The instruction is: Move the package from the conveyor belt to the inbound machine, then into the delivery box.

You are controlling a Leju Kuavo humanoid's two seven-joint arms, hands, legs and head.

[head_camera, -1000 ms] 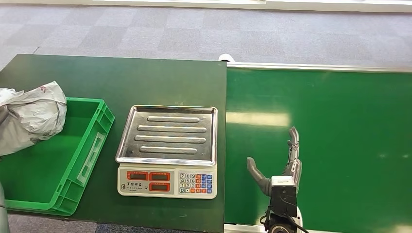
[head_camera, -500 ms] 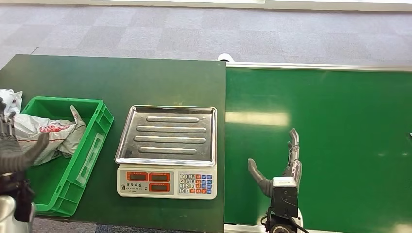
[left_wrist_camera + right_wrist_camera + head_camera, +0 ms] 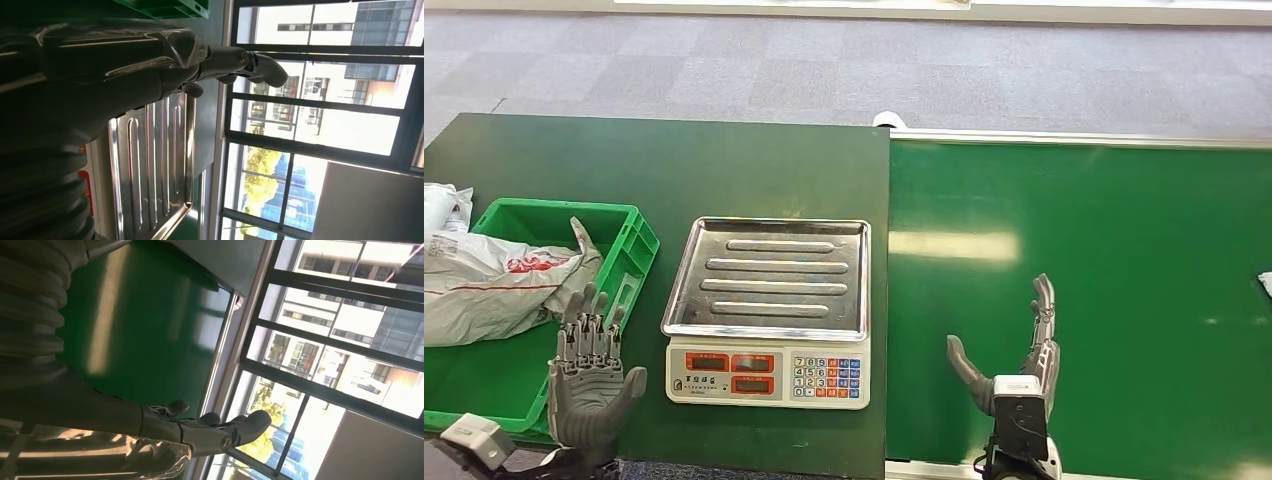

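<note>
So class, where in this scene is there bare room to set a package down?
The scale tray is bare, as is the green belt beyond the right robot hand. The dark table behind the scale is free. The crate is crowded by the grey package.

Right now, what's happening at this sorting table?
The grey package lies in the green delivery box, partly spilling over its far-left edge. The left hand hangs open near the box's front corner, holding nothing. The scale tray is bare. The right hand waits open over the conveyor belt.
</note>
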